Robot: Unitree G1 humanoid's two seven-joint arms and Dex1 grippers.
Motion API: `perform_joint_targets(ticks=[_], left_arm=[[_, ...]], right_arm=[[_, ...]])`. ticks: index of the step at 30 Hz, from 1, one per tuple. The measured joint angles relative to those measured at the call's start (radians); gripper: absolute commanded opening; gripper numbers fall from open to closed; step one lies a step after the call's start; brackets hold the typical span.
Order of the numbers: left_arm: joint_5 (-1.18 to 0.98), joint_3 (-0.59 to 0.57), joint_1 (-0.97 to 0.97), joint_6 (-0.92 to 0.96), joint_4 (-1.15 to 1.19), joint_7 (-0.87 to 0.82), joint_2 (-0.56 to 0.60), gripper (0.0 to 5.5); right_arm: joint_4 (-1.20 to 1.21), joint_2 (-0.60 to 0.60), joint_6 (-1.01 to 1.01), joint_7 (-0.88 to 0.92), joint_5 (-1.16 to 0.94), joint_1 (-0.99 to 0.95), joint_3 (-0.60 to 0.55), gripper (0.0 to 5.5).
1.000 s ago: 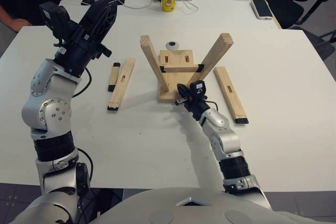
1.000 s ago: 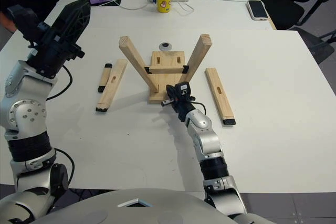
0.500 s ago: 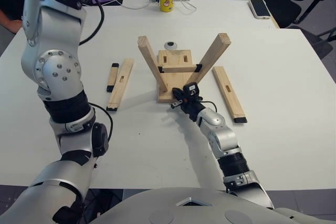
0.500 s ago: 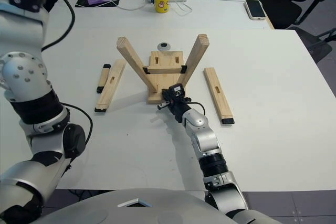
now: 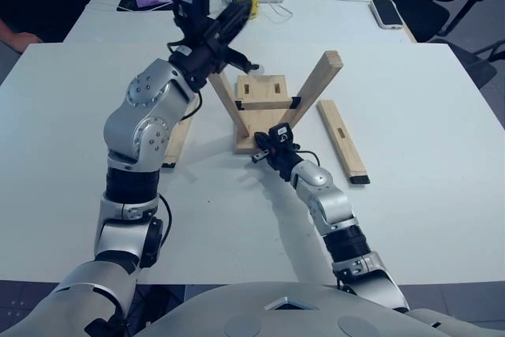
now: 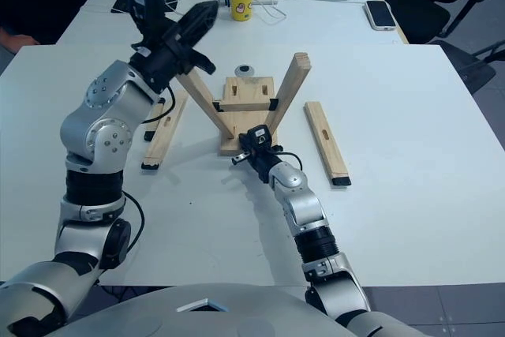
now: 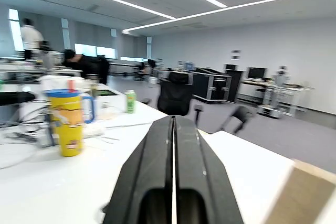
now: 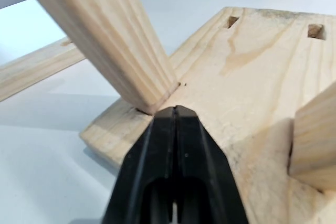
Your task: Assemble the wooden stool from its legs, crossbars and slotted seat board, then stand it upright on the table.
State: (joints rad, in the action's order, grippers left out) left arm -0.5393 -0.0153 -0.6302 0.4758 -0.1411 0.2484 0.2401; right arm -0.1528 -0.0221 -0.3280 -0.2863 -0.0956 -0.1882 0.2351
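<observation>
Right end effector [image 6: 246, 146] low beside seat board [image 6: 251, 89]

Left claw [image 5: 241, 9] swung from far left, up, then across; now over top of left stool leg [image 5: 230, 106].

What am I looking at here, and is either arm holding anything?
It is a humanoid robot with two arms, each ending in two-finger jaws. The two wide pictures come from its head, looking down at the table; the other two come from cameras on its wrists. On the table lies the seat board, upside down, with two legs and a crossbar fitted. Loose legs lie either side. Both jaws are shut, holding nothing: the right at the board's near edge, the left raised near one fitted leg.
</observation>
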Motion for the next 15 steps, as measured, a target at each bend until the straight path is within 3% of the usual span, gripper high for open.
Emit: perform_joint_targets(ticks=[5,8,11,13,15], left_arm=[[0.034,-0.128,-0.181,-0.155,-0.115,-0.059,0.013,0.01],[0.040,-0.149,-0.277,-0.190,-0.210,-0.073,0.035,0.01],[-0.019,-0.118,-0.140,-0.043,-0.187,-0.128,-0.042,0.01],[-0.020,-0.020,0.008,0.119,-0.090,-0.124,-0.051,0.01],[-0.018,0.018,0.060,0.132,-0.071,-0.105,-0.063,0.01]], right_arm=[[-0.013,0.002,0.000,0.000,0.000,-0.011,-0.002,0.00],[-0.024,0.006,0.000,0.001,0.000,-0.015,-0.007,0.00],[-0.031,0.008,0.002,0.000,0.000,-0.023,-0.011,0.00],[-0.033,0.009,0.006,-0.002,0.000,-0.033,-0.010,0.00],[-0.048,0.006,0.004,0.000,0.004,-0.041,-0.014,0.00]])
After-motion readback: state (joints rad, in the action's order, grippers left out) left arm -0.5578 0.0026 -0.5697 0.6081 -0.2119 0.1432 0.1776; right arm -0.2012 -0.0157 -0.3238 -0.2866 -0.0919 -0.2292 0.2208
